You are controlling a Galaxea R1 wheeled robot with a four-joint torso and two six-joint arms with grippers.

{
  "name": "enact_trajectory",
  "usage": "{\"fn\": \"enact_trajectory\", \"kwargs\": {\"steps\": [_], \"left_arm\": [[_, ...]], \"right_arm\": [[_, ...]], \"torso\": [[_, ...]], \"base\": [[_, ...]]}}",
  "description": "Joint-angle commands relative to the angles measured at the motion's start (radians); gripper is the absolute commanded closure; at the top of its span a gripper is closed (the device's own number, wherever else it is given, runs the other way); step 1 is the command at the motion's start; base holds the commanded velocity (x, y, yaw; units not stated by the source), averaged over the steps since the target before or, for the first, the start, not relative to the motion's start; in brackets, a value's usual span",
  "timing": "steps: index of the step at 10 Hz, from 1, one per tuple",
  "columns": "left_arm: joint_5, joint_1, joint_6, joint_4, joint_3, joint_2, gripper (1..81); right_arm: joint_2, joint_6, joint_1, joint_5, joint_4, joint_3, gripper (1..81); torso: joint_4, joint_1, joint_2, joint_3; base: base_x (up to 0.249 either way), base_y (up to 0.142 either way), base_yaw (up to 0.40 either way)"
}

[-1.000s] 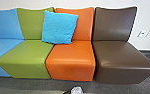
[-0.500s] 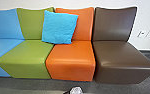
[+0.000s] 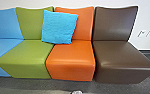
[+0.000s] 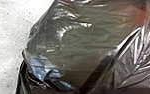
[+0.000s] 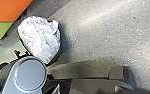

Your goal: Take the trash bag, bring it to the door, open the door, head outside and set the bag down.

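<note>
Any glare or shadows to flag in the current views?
Head view: soft sheen along the front edges of the orange seat and brown seat. Left wrist view: bright glare on the creases of the dark plastic bag, beside washed-out floor. Right wrist view: a pale streak crosses the floor, which darkens near the orange seat.

Cannot read any text, label, brand, number or sign in the head view or in either wrist view.
</note>
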Motion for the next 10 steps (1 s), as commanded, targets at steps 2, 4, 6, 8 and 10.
{"fn": "enact_trajectory", "kwargs": {"steps": [2, 4, 6, 8, 10], "left_arm": [[0.095, -0.054, 0.006, 0.095, 0.039, -0.034, 81.1], [0.099, -0.054, 0.006, 0.105, 0.113, -0.074, 81.1], [0.097, -0.051, 0.006, 0.105, 0.138, -0.101, 81.1], [0.093, -0.041, 0.006, 0.105, 0.133, -0.108, 81.1], [0.088, -0.034, 0.006, 0.105, 0.129, -0.111, 81.1]], "right_arm": [[-0.048, -0.001, 0.04, -0.048, 0.007, 0.017, 1.0], [-0.01, -0.001, 0.017, -0.047, 0.007, -0.014, 1.0], [0.035, -0.001, -0.014, -0.041, 0.005, -0.054, 1.0], [0.099, -0.008, -0.049, -0.038, 0.007, -0.117, 1.0], [0.163, -0.01, -0.072, -0.038, 0.005, -0.172, 1.0]], "torso": [[0.0, -0.084, 0.13, 0.0], [0.0, -0.129, 0.204, 0.052], [0.0, -0.169, 0.268, 0.098], [0.0, -0.211, 0.335, 0.158], [0.0, -0.257, 0.406, 0.218]], "base": [[0.0, 0.0, 0.0], [0.0, 0.0, 0.0], [0.0, 0.0, 0.0], [0.0, 0.0, 0.0], [0.0, 0.0, 0.0]]}}
